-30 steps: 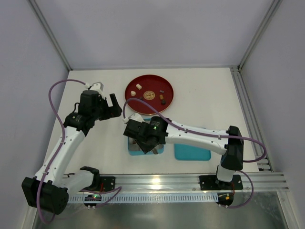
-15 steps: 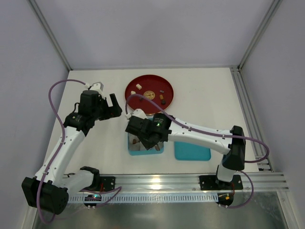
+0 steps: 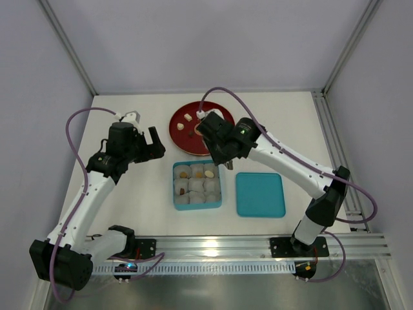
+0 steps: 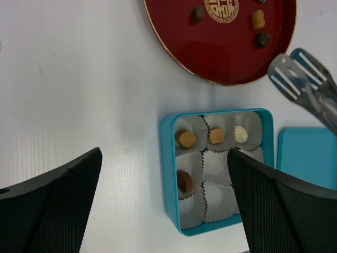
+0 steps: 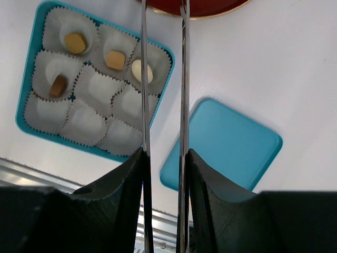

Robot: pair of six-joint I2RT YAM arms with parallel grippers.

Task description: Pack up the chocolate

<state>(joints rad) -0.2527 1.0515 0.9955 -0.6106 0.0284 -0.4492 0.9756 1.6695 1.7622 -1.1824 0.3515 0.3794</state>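
R arm has swung off the teal box (image 3: 175, 188) and up to the near-right rim of the red plate (image 3: 181, 123), so the box's paper cups (image 4: 216, 164) are uncovered now. L arm hasn't shifted.

The right gripper (image 5: 163, 158) is clenched on thin metal tongs (image 5: 184, 79), w/ a finger pressing each blade and the blades close and parallel. In the L wrist view the tong tips hang over bare tabletop (image 3: 148, 206), btwn the plate's near rim and the box's far-right corner. Nothing sits btwn the tips.

The left gripper (image 3: 157, 143) is released, jaws spread wide, hovering over the left half of the tabletop just left of the plate.

Chocolate (image 4: 216, 135): 4 pcs are in the box. The far row is full, w/ tan in the left and mid cups and a cream piece (image 4: 240, 134) in the right one. A dark brown piece (image 4: 184, 181) sits in the mid row's left cup. Other loose pieces (image 4: 257, 19) lie on the plate, tan and dark.

The box sits mid-tabletop toward the near edge. The teal lid (image 3: 261, 194) lies flat just right of it, not touching. The plate is at centre toward the far edge.
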